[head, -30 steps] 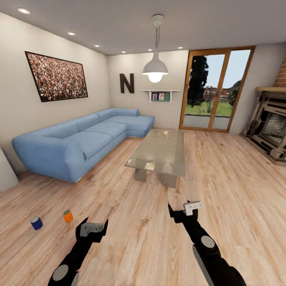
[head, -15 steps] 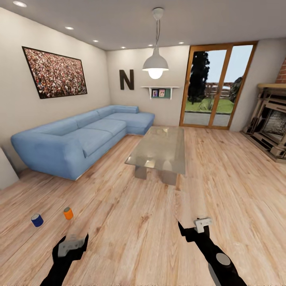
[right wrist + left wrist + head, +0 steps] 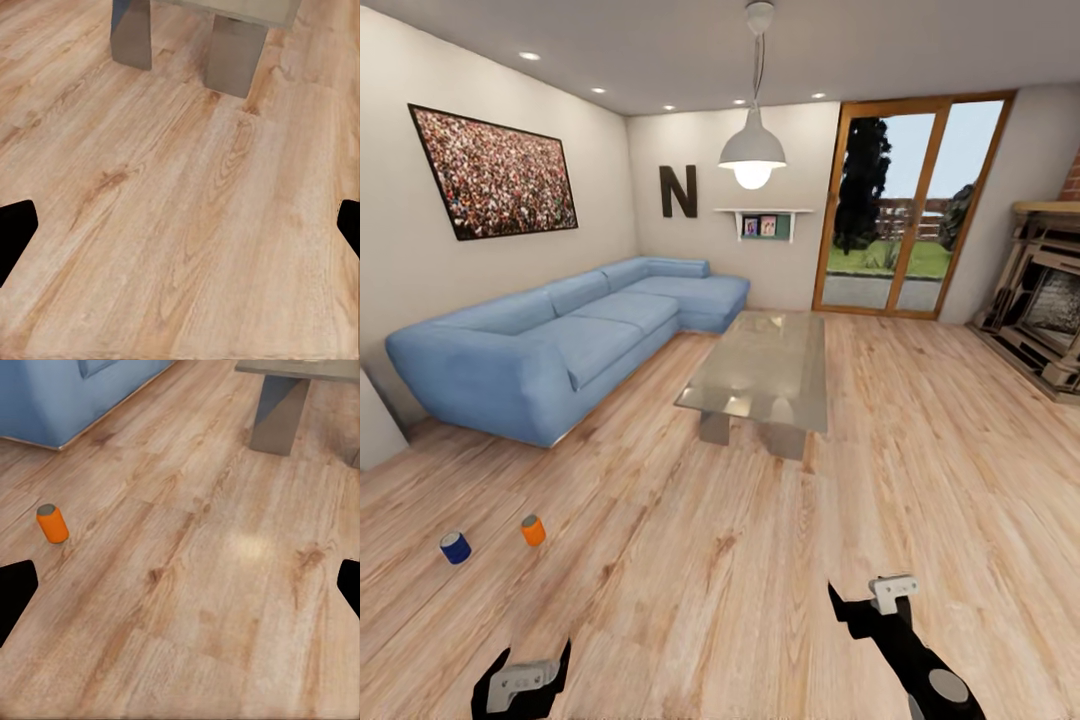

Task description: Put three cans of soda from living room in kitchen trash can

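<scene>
Two soda cans stand upright on the wood floor at the lower left of the head view: an orange can [image 3: 533, 530] and a dark blue can [image 3: 455, 548] to its left. The orange can [image 3: 52, 523] also appears in the left wrist view, ahead of and off to one side of the fingers. My left gripper [image 3: 525, 672] hangs low near me, short of the cans, open and holding nothing. My right gripper [image 3: 867, 600] is open over bare floor. A third can and the trash can are out of view.
A big blue L-shaped sofa [image 3: 560, 345] lines the left wall. A glass coffee table [image 3: 770, 365] stands mid-room, its legs [image 3: 131, 34] ahead of the right gripper. A fireplace [image 3: 1050, 320] is at the right, glass doors [image 3: 900, 210] at the back.
Both arms have drawn back toward me and sunk toward the bottom of the head view. The view has shifted slightly. The cans have not moved on the floor.
</scene>
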Controlling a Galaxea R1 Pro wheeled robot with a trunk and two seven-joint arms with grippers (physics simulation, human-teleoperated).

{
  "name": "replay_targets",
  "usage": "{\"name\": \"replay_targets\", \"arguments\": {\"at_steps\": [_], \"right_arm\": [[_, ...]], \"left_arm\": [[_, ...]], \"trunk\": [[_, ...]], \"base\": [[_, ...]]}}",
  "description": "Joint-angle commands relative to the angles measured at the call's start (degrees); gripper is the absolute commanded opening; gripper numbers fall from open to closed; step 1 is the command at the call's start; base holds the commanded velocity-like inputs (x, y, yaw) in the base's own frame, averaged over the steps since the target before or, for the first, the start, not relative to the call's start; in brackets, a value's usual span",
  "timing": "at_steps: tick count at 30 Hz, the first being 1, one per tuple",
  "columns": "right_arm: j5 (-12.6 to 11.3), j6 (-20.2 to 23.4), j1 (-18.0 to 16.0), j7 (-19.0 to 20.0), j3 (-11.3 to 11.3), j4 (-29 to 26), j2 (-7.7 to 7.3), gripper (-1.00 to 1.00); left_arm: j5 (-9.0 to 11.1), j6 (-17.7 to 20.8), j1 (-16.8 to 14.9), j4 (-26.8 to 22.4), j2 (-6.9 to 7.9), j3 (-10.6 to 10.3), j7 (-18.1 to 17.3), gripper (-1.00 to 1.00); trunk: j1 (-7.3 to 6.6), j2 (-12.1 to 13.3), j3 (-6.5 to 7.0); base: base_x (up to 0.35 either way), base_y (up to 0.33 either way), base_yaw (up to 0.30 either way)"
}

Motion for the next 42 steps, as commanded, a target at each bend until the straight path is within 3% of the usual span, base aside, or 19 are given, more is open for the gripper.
{"name": "replay_targets", "arguments": {"at_steps": [1,11,15,17,22,32,42], "right_arm": [[0.00,-0.01,0.38,0.07,-0.19,0.01,-0.05,1.00],[0.03,-0.57,2.44,0.84,-0.93,0.44,-0.26,1.00],[0.09,-4.55,3.02,0.91,-0.99,1.90,-0.34,1.00],[0.20,-9.24,3.75,0.89,-0.87,3.86,-0.21,1.00],[0.27,-11.41,4.09,0.85,-0.80,5.23,-0.04,1.00],[0.52,-12.10,4.15,0.27,-0.53,6.27,0.46,1.00],[0.63,-12.17,4.15,0.04,-0.42,6.77,0.60,1.00]], "left_arm": [[0.01,-0.07,0.04,0.17,0.01,0.00,0.00,1.00],[-0.01,-0.45,0.16,0.76,0.03,-0.04,-0.01,1.00],[0.01,-0.49,0.17,0.79,0.03,-0.06,-0.01,1.00],[-0.13,-0.51,0.16,0.87,-0.01,-0.06,0.02,1.00],[-0.44,-0.51,0.10,0.98,-0.05,-0.14,0.06,1.00],[-0.49,-0.51,0.08,1.65,-0.06,-0.23,0.07,1.00],[-0.51,-0.52,0.06,1.69,-0.06,-0.24,0.15,1.00]], "trunk": [[0.00,0.00,-0.09],[0.00,0.00,-0.84],[0.00,0.00,-0.96],[0.00,0.00,-0.98],[0.00,0.00,-0.99],[0.00,0.00,-1.00],[0.00,0.00,-1.00]], "base": [[0.000,0.071,0.000],[0.000,0.096,0.000],[0.000,0.056,0.000],[0.000,0.019,0.000],[0.000,0.006,0.000],[0.000,0.000,0.019],[0.000,0.000,0.200]]}}
